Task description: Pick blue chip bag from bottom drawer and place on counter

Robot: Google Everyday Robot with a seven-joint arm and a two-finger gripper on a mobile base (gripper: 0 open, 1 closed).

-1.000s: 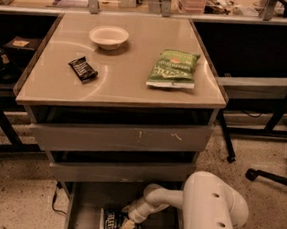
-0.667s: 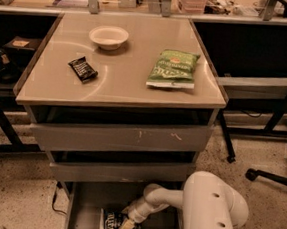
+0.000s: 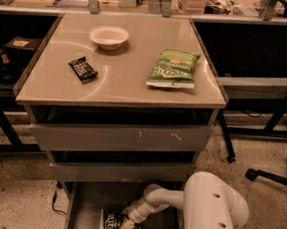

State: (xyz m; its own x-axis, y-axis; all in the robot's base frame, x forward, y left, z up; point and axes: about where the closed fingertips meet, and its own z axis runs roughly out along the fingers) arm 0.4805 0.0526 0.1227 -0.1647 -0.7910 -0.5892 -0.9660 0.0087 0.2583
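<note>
The blue chip bag (image 3: 112, 225), dark navy with white lettering, lies in the open bottom drawer (image 3: 87, 207) at the foot of the cabinet. My white arm (image 3: 210, 207) reaches down from the right into the drawer. My gripper (image 3: 126, 224) is at the bag's right edge, touching it. The counter (image 3: 126, 80), glossy beige, holds a green chip bag (image 3: 172, 69), a small black candy wrapper (image 3: 82, 69) and a white bowl (image 3: 108, 36).
The two upper grey drawers (image 3: 121, 137) are shut above the bottom drawer. Desks with clutter run along the back. Black table legs stand at left and right, and a chair base (image 3: 273, 178) is on the speckled floor at right.
</note>
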